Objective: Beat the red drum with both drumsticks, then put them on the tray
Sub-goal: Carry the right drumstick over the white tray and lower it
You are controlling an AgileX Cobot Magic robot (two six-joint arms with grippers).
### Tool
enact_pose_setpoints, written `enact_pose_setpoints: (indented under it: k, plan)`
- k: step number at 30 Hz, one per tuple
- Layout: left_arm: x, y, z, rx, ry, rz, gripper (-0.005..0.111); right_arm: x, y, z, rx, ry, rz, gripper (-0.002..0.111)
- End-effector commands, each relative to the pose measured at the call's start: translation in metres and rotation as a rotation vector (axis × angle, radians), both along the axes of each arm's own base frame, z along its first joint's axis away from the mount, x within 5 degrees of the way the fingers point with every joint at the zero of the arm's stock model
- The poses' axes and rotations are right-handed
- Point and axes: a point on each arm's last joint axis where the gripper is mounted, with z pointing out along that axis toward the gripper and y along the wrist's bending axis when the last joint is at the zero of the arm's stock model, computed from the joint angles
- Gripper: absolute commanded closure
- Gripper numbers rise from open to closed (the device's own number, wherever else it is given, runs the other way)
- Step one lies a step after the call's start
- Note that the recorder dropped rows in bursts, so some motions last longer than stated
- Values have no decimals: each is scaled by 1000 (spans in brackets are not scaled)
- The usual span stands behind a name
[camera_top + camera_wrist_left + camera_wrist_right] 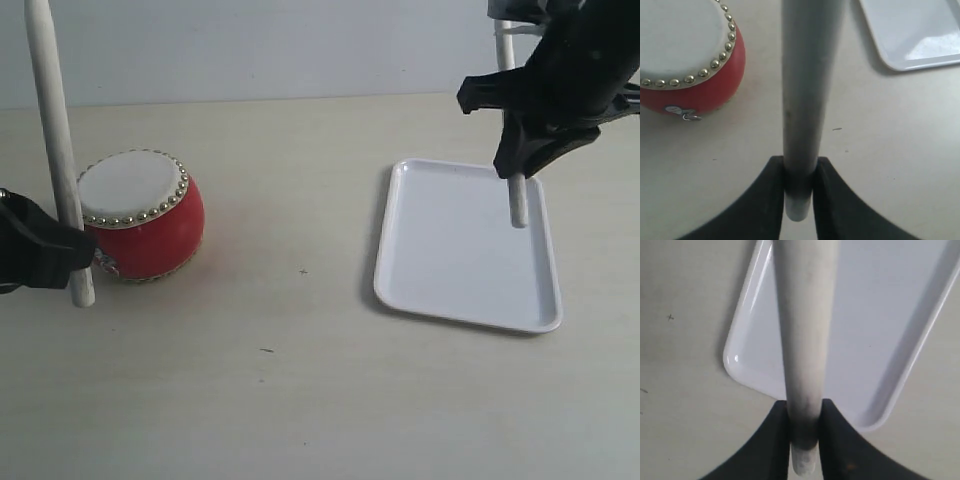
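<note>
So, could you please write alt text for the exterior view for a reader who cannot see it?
The left gripper holds a drumstick upright beside the red drum, while the right gripper holds the other drumstick upright over the white tray, on a pale table.

There is one red drum (150,235) on the one counter (300,380), with one small metal ring (688,116) on its side (the gold studs (715,64) run in a single row, too many and too small to count surely). Two drumsticks are in view, the left drumstick (55,130) and the right drumstick (517,205). There is one white tray (440,290). Two grippers appear, the left gripper (799,185) and the right gripper (805,425), one stick to each.
</note>
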Motion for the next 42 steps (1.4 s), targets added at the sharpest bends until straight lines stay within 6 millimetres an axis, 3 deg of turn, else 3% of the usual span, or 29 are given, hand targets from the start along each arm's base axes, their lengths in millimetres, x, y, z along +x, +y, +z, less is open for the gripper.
enact_pose_setpoints:
  k: [1,4,8,12,17,21,42]
  plan:
    - [1,0,-2,-7,-16,-3,107,15,2,-33,0,76,-135,108]
    - [1,0,-2,-3,-20,-9,107,25,4,-66,-22,151,-155,108]
    - [1,0,-2,-3,-20,-9,107,32,5,-92,-37,196,-161,108]
    - [0,-1,-2,-8,-17,-8,107,37,0,-100,-33,197,-179,108]
    - [0,-1,-2,-8,-17,-8,107,42,-36,-101,-5,228,-229,108]
    - [0,-1,-2,-8,-17,-8,107,43,-46,-101,-4,224,-247,108]
    - [0,-1,-2,-8,-17,-8,107,41,-46,-144,-16,306,-259,108]
